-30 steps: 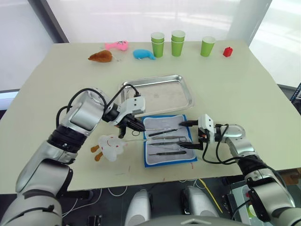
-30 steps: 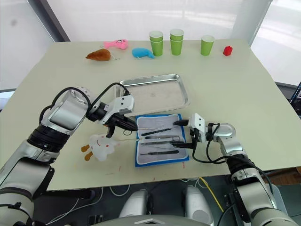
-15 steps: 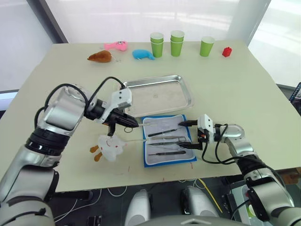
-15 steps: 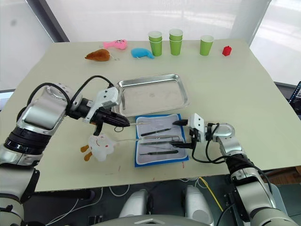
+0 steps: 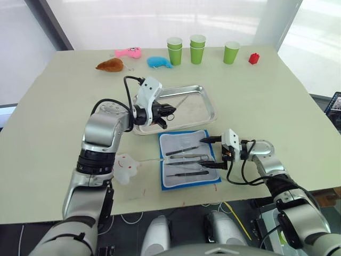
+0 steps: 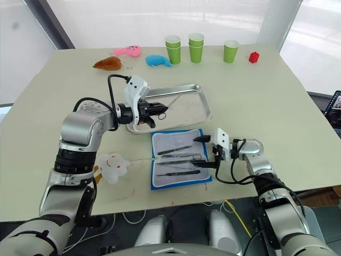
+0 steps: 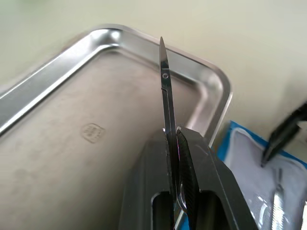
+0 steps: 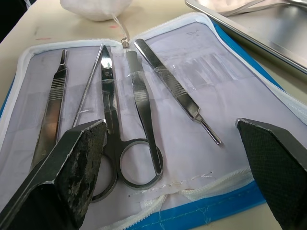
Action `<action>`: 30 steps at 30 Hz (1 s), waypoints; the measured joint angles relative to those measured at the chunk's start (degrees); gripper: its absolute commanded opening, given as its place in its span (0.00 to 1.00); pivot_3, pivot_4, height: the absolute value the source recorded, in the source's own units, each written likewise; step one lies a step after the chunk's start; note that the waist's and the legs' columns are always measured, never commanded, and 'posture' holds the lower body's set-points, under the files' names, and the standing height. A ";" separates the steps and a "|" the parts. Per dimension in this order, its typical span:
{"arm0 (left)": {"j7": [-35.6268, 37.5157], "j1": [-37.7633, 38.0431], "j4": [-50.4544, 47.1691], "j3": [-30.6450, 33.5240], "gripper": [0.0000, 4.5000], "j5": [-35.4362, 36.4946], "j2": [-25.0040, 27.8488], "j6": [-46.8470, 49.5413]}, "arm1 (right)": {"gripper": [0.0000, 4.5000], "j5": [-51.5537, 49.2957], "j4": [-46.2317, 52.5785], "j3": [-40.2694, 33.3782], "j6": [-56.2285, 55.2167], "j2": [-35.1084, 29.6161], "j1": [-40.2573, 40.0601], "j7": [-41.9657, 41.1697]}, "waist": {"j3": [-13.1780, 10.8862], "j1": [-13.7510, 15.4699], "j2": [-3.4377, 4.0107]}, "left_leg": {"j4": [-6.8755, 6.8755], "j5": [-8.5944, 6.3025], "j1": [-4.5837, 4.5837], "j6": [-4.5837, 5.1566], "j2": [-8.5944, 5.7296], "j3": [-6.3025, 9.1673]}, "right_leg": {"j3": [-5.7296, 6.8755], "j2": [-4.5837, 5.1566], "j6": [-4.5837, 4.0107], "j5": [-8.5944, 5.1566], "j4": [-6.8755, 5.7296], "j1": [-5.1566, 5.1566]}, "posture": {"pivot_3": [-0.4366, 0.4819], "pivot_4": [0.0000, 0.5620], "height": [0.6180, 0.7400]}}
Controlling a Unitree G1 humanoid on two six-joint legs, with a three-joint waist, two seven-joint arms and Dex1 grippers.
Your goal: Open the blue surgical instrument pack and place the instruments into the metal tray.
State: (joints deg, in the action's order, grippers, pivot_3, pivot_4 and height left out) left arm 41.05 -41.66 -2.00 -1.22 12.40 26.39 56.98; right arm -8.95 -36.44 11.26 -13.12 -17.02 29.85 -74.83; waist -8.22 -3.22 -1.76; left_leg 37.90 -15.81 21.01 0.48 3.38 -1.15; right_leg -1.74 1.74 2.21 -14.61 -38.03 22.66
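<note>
Blue fabric marks the nearest item: the blue surgical instrument pack (image 5: 189, 166) lies unzipped and flat near the table's front edge, pale lining up. Remaining instruments (image 8: 129, 120) rest on the lining: ring-handled scissors, forceps, a probe and flat handles, side by side. The right gripper (image 5: 213, 153) sits at the pack's right edge, its two fingers spread wide apart, one toward each long side of the pack, holding nothing. A white plush toy (image 5: 126, 166) lies just left of the pack. Beyond the pack stands the metal tray (image 5: 208, 111). The left gripper (image 6: 162, 109) hangs over the tray's left half, fingers clamped on a pair of thin scissors (image 7: 166, 91), blade tip pointing across the tray. Farthest back: green cups (image 5: 197, 48), three plush toys (image 5: 159, 62) and a red block (image 5: 254, 58).
</note>
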 measured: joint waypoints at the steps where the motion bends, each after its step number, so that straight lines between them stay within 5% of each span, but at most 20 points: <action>1: -2.83 0.21 -0.08 0.98 0.01 -0.28 -1.55 0.53 | 1.00 0.00 0.00 0.00 0.02 0.00 -0.02 -0.01 | 0.00 0.02 0.00 | -0.01 0.00 -0.03 0.00 0.00 0.01 | 0.00 0.01 0.00 0.00 0.02 -0.06 | 0.48 0.27 1.00; 9: -27.02 -0.60 1.82 5.55 0.01 -6.45 -12.67 3.62 | 1.00 0.01 -0.04 0.00 0.29 -0.03 0.00 -0.25 | 0.02 0.03 -0.04 | -0.15 0.00 -0.19 -0.01 -0.06 0.04 | -0.08 0.06 -0.02 0.02 0.04 -0.12 | 0.48 0.27 1.00; 15: -37.85 -1.45 4.92 8.13 0.01 -8.84 -17.70 3.96 | 1.00 0.04 -0.67 0.01 0.36 -0.03 0.56 -0.86 | 0.02 -0.04 -0.04 | -0.22 0.00 -0.26 -0.03 -0.07 0.05 | -0.16 0.09 -0.02 0.03 0.05 -0.12 | 0.48 0.27 1.00; 30: -51.31 -3.14 17.18 13.56 0.01 -10.68 -22.27 -1.36 | 1.00 0.40 -1.23 0.04 0.32 0.03 1.09 -1.18 | 0.02 -0.21 -0.06 | -0.35 0.00 -0.32 -0.06 -0.10 0.02 | -0.22 0.11 -0.02 0.04 0.06 -0.11 | 0.48 0.27 1.00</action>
State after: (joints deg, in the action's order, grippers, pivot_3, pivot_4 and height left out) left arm -10.26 -44.80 15.18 12.34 1.72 4.12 55.62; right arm -8.56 -37.68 11.29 -12.80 -16.99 30.93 -76.01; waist -8.20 -3.43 -1.81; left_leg 37.56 -15.82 20.69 0.43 3.28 -1.12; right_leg -1.96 1.85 2.19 -14.57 -37.97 22.55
